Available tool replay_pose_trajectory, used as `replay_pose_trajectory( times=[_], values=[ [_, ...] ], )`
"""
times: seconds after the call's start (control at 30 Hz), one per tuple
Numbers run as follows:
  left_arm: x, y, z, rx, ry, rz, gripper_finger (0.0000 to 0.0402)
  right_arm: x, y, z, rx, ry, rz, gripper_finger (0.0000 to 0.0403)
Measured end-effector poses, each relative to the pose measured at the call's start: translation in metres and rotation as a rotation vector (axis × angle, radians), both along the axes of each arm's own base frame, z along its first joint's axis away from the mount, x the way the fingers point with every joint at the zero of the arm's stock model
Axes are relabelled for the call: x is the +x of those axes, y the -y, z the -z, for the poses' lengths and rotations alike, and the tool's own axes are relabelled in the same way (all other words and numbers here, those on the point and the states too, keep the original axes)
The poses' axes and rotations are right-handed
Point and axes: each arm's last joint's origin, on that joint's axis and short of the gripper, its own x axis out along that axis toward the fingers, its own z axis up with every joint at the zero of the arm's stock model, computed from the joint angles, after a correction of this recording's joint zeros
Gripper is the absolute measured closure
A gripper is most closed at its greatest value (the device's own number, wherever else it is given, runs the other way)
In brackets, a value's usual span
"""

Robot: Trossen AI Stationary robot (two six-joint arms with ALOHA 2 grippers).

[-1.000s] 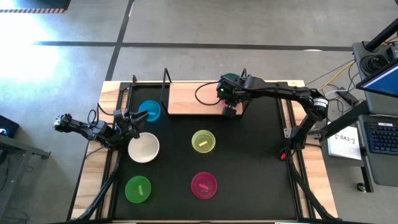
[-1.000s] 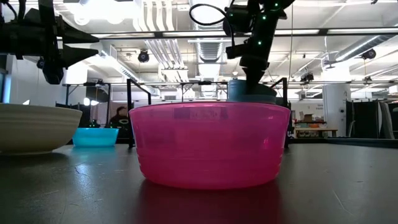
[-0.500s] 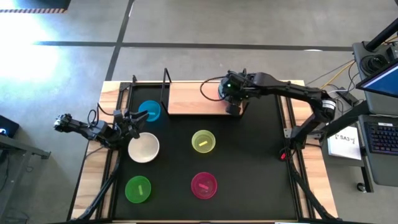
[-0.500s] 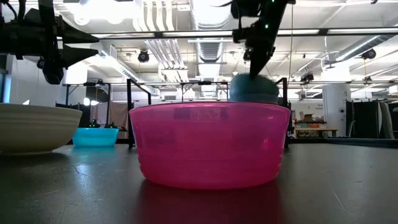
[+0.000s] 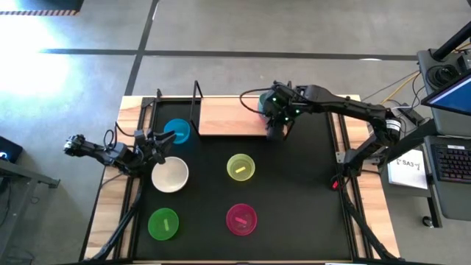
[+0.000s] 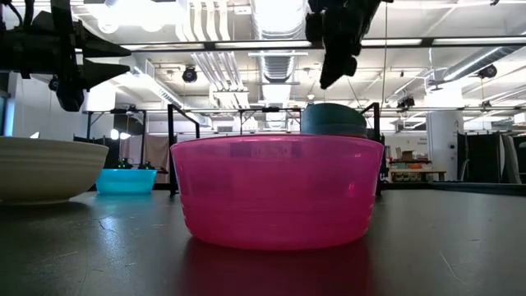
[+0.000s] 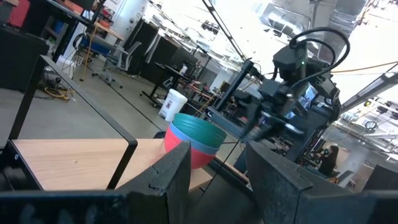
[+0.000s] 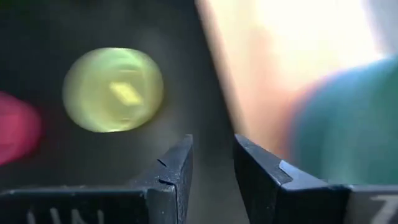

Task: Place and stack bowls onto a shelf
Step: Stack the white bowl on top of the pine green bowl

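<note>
The right gripper (image 5: 274, 126) is seen with fingers (image 8: 174, 168) parted and empty, just above the stack of bowls (image 7: 194, 142) on the shelf (image 5: 228, 116). The withdrawal is best kept straight up, so the stack is not being nudged. The left gripper (image 5: 152, 146), half open, empty, is waiting by the white bowl (image 5: 170, 174). The stack's lower bowls are visible.

Bright ceiling glare, blurred wrist view

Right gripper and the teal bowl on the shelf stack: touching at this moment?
Apart. In the low view the right gripper hangs above the teal bowl, with open background between fingertips and bowl.
</note>
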Motion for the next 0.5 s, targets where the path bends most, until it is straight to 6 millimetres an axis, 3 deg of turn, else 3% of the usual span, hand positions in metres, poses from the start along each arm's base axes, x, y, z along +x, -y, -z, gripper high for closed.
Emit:
replay_pose_trajectory(
  times=[0.13,0.5],
  values=[
    [0.0,0.0,0.0,0.0,0.0,0.0,0.0265,0.007,-0.013,0.0,0.146,0.063,-0.103,0.03],
    [-0.001,-0.002,-0.001,-0.022,0.016,-0.052,0.0265,0.02,-0.045,-0.002,0.139,0.105,-0.223,0.03]
  ],
)
